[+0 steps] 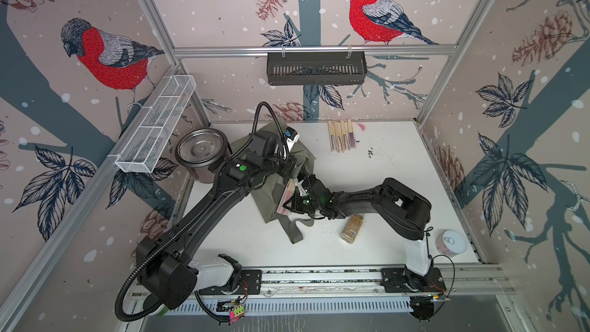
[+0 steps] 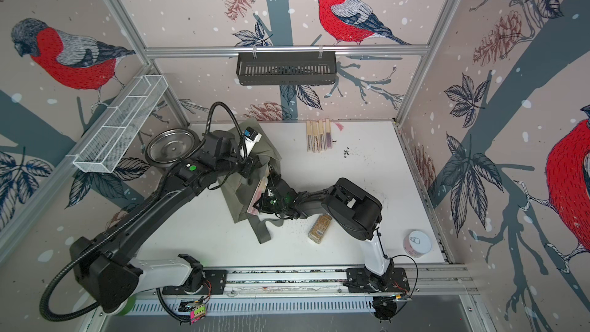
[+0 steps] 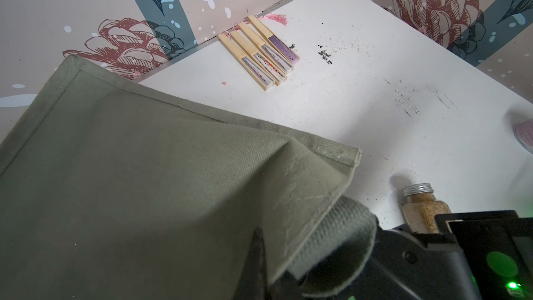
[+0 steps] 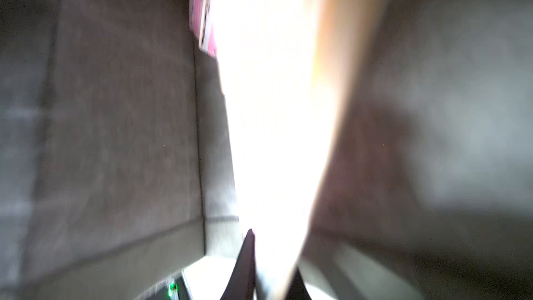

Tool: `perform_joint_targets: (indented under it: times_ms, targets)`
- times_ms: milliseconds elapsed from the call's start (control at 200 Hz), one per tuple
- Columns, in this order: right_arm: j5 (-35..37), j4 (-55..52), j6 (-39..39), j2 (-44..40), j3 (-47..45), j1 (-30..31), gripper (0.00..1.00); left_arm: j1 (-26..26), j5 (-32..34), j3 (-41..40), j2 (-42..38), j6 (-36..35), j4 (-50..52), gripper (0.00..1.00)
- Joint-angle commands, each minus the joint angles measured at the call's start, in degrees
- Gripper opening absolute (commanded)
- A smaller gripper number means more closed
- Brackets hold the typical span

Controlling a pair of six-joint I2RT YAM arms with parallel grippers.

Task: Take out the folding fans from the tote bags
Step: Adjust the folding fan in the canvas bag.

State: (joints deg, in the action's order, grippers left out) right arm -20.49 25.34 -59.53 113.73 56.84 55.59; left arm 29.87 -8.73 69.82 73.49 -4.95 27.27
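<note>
Right, biggest first. White surface [image 1: 399, 170] is the cell floor. Left arm [image 1: 204, 212] runs from the 7 o'clock corner to centre. Right arm [image 1: 399, 206] comes in from 5 o'clock, elbow folded, wrist pointing toward 9.

Tote bag [image 1: 268, 201] is olive-grey and sits at centre, slightly toward 10 o'clock. Its mouth is turned toward 3 and its straps [image 1: 295, 233] trail toward 6. Left fingers [image 3: 259, 255] are clenched on the bag's rim fabric, with that edge lifted off the surface.

White mesh basket [image 1: 156, 129] hangs on the 9 o'clock wall. Black slotted basket [image 1: 316, 68] hangs on the 12 o'clock rail. Steel pot [image 1: 199, 151] is at 10 o'clock, just beside the bag; the left arm hides the gap.

Row of four fans [image 1: 341, 137] lies closed at the 12 o'clock edge, a touch toward 1. They sit side by side, touching, and one has a purple leaf. Fan bundle [image 1: 285, 198] sits in the bag mouth, pink edges showing.

Right fingers [image 4: 249, 258] are inside the bag mouth, clamped on a pale fan [image 4: 274, 111]. The right wrist view is blurred and blown out, but the slat runs straight between both fingers.

Can [image 1: 450, 242] stands upright in the 4 o'clock corner. Spice jar [image 1: 351, 228] is at 5 o'clock from the bag, just beside the right forearm.
</note>
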Motion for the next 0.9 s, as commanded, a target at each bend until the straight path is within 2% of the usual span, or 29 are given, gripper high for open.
perform_joint_targets:
  times_ms: [0,175,410,550,745,896]
  targets:
    - [-1.65,-1.86,3.04,-1.71,-1.44,0.05,0.13,0.19,0.40,0.38,-0.46,-0.94,-2.73,0.00]
    - [-2.29,1.33,4.05,-0.81,-1.09,-0.38,0.13,0.12,0.03,0.38,-0.43,-0.89,-2.82,0.00]
    - [-4.62,2.85,2.06,7.43,6.77,-0.79,0.21,0.37,-0.06,0.28,-0.37,-0.93,-2.83,0.00]
    - [-4.47,0.15,1.70,11.42,11.35,-0.85,0.24,0.51,-0.01,0.38,-0.19,-0.94,-2.75,0.00]
    - [-4.27,-0.54,1.51,12.07,12.63,-0.97,0.36,0.63,0.03,0.32,-0.05,-0.94,-2.72,0.00]
    - [-4.03,-3.77,2.14,13.97,15.38,-1.01,0.35,0.63,-0.06,0.26,-0.03,-0.94,-2.74,0.00]
